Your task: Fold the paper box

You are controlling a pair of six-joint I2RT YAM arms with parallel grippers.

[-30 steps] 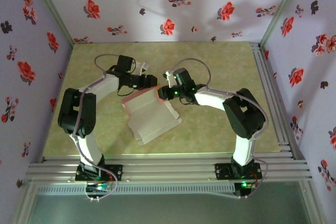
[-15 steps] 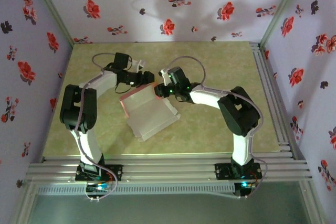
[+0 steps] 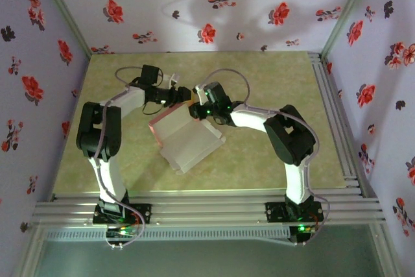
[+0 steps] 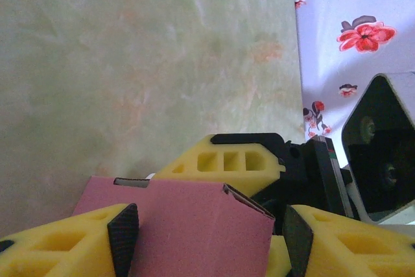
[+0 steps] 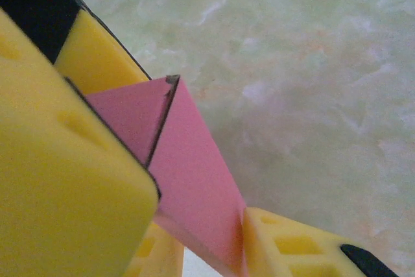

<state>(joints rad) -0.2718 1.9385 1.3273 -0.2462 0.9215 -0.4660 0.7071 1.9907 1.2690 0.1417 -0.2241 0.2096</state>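
The paper box (image 3: 188, 144) lies mid-table, whitish-grey face up, with its far edge lifted and showing salmon-pink. My left gripper (image 3: 183, 98) reaches in from the left to that raised edge. In the left wrist view the left gripper (image 4: 207, 235) is open, and a pink flap (image 4: 194, 225) stands between its spread black pads (image 4: 123, 238). My right gripper (image 3: 195, 109) is at the box's far right corner. In the right wrist view the right gripper (image 5: 202, 209) is partly open around a folded pink flap (image 5: 194, 160), which touches both yellow fingers.
The green marbled table (image 3: 272, 76) is walled by flowered panels on three sides. Aluminium rails (image 3: 207, 209) run along the near edge and the right side. A yellow finger of the right gripper (image 4: 227, 160) shows just beyond the flap in the left wrist view.
Both grippers have moved a little to the left and toward the back. The box has shifted with them, and the right arm's elbow has swung left.
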